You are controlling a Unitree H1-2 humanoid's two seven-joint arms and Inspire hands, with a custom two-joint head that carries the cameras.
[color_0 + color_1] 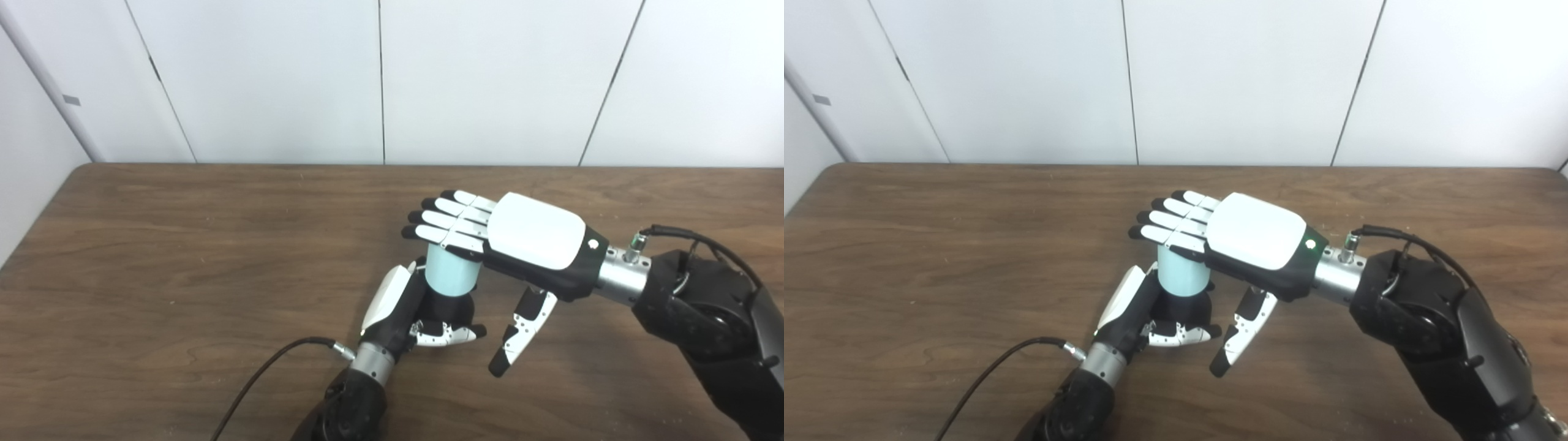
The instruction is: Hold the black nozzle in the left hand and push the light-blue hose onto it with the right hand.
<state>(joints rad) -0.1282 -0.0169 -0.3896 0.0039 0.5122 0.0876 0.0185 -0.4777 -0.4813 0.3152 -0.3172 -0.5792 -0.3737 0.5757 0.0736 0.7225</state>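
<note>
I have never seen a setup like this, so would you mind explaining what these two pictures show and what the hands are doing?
Both pictures come from two cameras side by side on a humanoid robot's head, looking down at a brown wooden table. The robot's two arms enter from the bottom edge. The left hand is closed around a black nozzle, holding it upright. A light-blue hose piece sits on top of the nozzle. The right hand lies flat over the hose's top, fingers straight and thumb hanging free, apparently pressing down rather than gripping.

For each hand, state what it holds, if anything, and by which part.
The left hand grips the black nozzle around its base. The right hand lies flat, fingers extended, on top of the light-blue hose, gripping nothing.
</note>
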